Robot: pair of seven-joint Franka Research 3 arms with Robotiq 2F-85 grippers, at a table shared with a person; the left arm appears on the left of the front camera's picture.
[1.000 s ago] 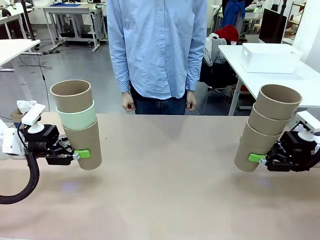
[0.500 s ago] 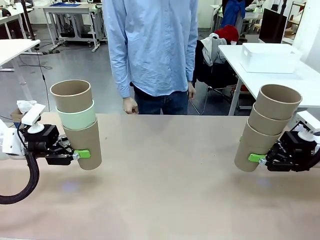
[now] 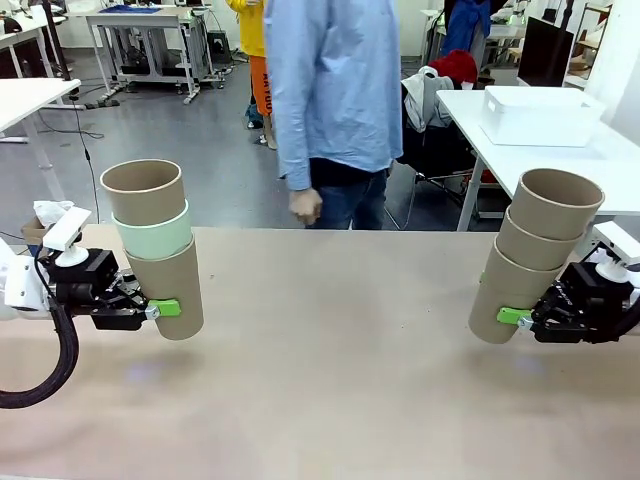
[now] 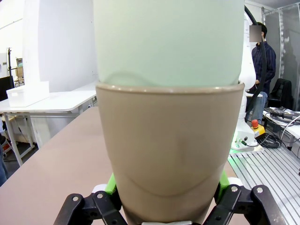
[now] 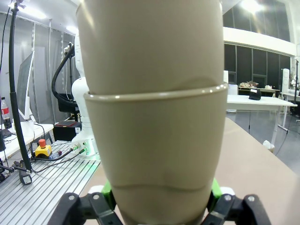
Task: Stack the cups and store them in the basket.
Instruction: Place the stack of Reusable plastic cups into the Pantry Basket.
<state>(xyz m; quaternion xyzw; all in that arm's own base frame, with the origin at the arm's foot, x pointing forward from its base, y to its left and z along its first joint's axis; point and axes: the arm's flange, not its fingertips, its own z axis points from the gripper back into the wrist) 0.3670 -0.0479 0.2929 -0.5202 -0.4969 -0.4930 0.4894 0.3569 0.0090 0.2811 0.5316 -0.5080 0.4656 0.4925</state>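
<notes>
Left gripper [image 3: 163,309], reaching sideways, clamps the left cup stack [image 3: 158,250]. Right gripper [image 3: 513,317], opposite, clamps the right cup stack [image 3: 535,250].

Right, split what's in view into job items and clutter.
Job: left stack of cups, with a mint-green cup, in the left tool; right stack of cups in the right tool; white bin on the side table, possibly the basket.
Just about: red bundle; dark monitor; person at the far side.
</notes>
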